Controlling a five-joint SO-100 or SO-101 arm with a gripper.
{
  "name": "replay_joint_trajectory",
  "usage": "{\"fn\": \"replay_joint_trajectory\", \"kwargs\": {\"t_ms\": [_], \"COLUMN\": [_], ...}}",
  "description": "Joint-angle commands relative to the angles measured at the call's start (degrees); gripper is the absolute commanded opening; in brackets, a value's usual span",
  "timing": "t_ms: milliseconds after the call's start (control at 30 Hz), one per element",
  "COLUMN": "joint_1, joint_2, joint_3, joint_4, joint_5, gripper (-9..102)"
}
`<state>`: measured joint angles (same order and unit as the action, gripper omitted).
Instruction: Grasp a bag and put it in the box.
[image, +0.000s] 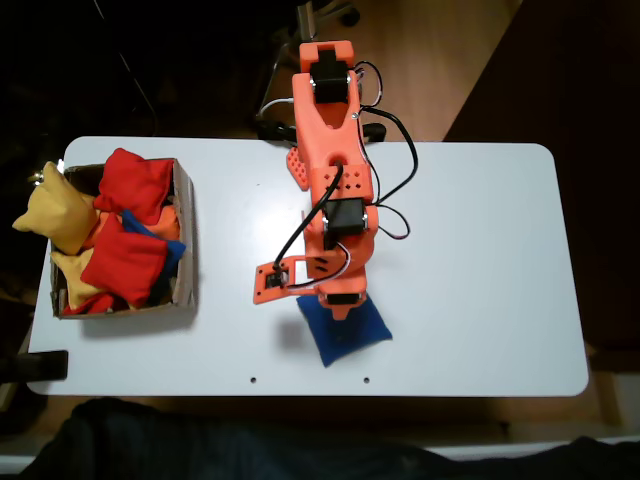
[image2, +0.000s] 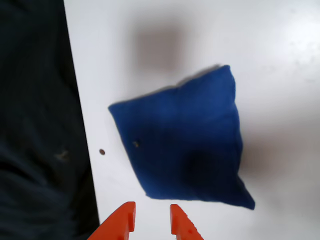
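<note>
White counter (image: 480, 260) fills the fixed view, dark floor around it. At its left end sits the box (image: 186, 240), heaped with red beanbags (image: 125, 265) and yellow beanbags (image: 55, 212). Right of it, the orange arm (image: 335, 170) hangs over the bag (image2: 185, 150), which lies flat on the counter. The gripper (image2: 151, 219) hovers just above it, fingers slightly parted, holding nothing.

Blue bags: one lying apart, the bag (image: 345, 335) flat on the table (image: 480, 260) right under the gripper (image: 340, 305), plus a sliver of a second blue one (image: 150, 232) well off to the left of the gripper in the fixed view.
Red beanbags (image: 135, 185): three I can count, heaped in the box.
Yellow beanbags (image: 55, 210): at least two; the pile hides more.
Boxes: one, the box (image: 187, 240).
Arms: one, orange.
</note>
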<state>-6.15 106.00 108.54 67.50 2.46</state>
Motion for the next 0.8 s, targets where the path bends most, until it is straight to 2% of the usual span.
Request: {"fn": "replay_joint_trajectory", "kwargs": {"t_ms": [0, 333, 767], "joint_1": [-0.35, -0.18, -0.18], "joint_2": [-0.97, -6.42, -8.53], "joint_3": [-3.43, -7.21, -10.11], "joint_4": [0.35, -0.09, 0.70], "joint_5": [-0.62, -3.78, -17.40], "gripper": [12, 13, 14]}}
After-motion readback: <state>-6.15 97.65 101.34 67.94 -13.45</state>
